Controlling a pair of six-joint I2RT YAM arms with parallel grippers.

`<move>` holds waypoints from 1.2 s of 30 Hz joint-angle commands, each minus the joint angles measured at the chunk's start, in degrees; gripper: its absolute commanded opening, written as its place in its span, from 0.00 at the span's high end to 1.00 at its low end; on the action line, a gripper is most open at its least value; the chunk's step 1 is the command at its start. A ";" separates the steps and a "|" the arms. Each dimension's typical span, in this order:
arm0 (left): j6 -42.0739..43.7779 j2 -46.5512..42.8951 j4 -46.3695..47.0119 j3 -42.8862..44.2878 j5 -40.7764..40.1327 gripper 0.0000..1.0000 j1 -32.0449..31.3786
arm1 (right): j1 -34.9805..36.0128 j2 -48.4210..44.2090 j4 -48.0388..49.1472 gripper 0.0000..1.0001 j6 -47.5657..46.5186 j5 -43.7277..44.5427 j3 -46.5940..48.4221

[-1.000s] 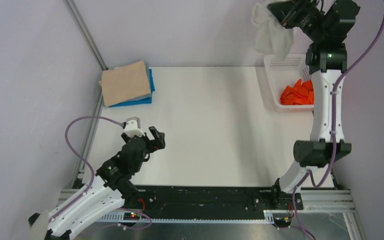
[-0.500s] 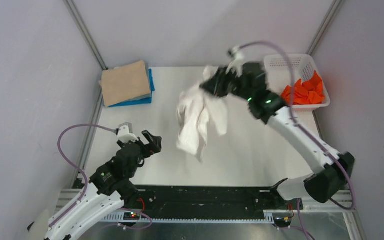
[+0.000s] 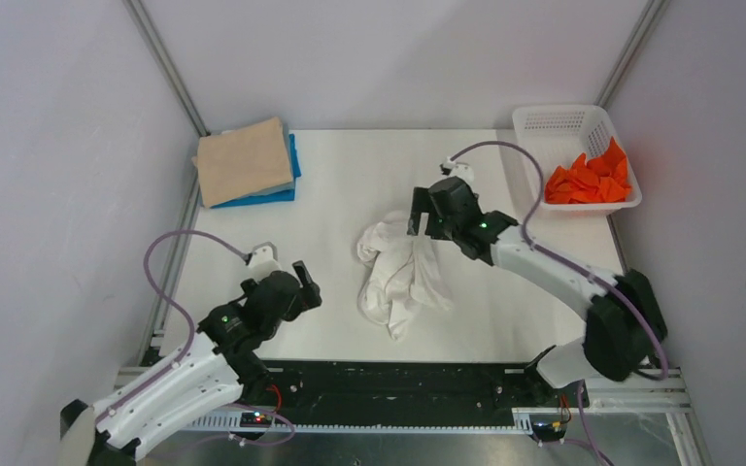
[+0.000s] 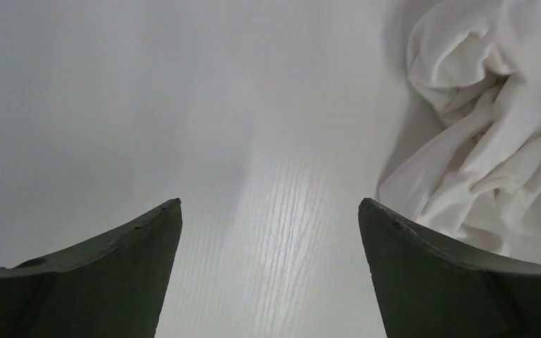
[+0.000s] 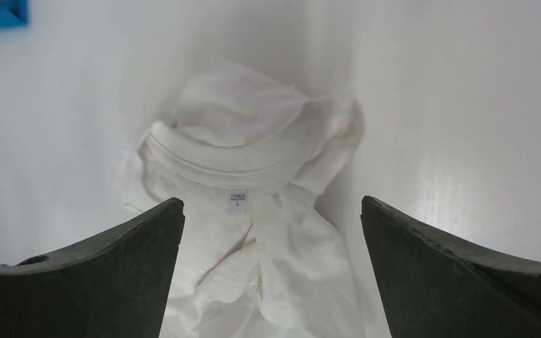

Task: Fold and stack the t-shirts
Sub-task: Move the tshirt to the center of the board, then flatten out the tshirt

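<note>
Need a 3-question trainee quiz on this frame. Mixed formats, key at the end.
1. True or false: the right gripper is shut on the white t-shirt.
2. What lies in the basket? A) the white t-shirt B) the orange t-shirt C) nothing
3. Fill in: the folded beige t-shirt lies on the ____ t-shirt.

Key: 1. False, it is open above it. 2. B. 3. blue, the blue t-shirt.

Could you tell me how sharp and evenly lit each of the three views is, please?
Top external: crisp, even light, only soft shadows around the white t-shirt. Left wrist: a glare streak on the table; the left tool looks dark, soft-edged. Right wrist: neck label in focus, far table washed out.
</note>
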 commanded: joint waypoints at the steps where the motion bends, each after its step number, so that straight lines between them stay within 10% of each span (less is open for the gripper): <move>1: -0.97 5.24 3.28 2.64 5.13 0.02 -2.14 | 1.95 -10.76 -3.99 0.01 0.99 10.97 -3.33; 13: 1.31 19.84 26.13 0.23 17.44 0.09 -9.13 | 3.22 -36.22 2.96 0.02 5.52 -6.09 -32.46; 28: 0.71 40.63 32.40 5.63 16.60 0.32 -9.45 | 3.62 -31.97 4.96 0.03 4.22 -7.46 -35.56; 32: -0.22 45.00 32.84 6.87 15.84 0.47 -9.43 | 4.20 -29.34 6.50 0.08 1.81 -9.53 -35.56; 36: -1.08 46.37 33.94 7.00 14.97 0.86 -9.42 | 5.02 -24.26 10.08 0.16 -0.02 -8.50 -35.45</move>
